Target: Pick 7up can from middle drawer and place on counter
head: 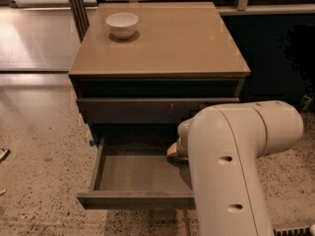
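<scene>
The middle drawer [133, 173] is pulled open below the counter [167, 43], and the part of its flat grey floor that shows is bare. The 7up can is not in view; my arm hides the drawer's right part. My gripper [174, 151] reaches down into the back right of the drawer, and only a pale tan bit of it shows beside the big white arm [231, 166].
A white bowl [122, 23] stands at the counter's back left. A shut drawer front [147, 109] sits above the open drawer. Speckled floor [44, 151] lies to the left. A dark wall is on the right.
</scene>
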Available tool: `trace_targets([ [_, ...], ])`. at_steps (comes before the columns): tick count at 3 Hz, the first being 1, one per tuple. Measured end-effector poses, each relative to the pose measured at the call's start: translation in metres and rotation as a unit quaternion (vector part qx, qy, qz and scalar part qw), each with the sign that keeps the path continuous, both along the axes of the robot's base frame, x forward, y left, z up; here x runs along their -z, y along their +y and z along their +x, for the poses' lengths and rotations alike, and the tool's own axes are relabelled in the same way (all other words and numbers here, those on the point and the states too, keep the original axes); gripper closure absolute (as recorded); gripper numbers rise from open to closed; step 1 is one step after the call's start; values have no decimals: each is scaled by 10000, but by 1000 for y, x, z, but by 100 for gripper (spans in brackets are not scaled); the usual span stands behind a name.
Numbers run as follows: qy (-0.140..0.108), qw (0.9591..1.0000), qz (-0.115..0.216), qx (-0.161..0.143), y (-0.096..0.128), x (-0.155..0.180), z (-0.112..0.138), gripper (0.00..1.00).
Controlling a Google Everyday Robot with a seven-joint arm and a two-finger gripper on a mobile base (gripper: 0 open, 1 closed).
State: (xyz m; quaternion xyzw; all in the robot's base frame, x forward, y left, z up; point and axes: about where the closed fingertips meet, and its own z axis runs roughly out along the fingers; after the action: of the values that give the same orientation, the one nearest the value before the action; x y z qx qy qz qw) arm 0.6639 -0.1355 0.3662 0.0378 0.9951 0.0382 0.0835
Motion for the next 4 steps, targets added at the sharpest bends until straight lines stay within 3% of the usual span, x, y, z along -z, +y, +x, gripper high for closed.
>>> trace_targets([
  [2,-168,9995,-209,145,-2,-9,2,65],
  [3,-299,9994,-103,-121,-5,-40,-16,89],
  [4,-362,9982,181,-435,-5,-100,-35,100],
])
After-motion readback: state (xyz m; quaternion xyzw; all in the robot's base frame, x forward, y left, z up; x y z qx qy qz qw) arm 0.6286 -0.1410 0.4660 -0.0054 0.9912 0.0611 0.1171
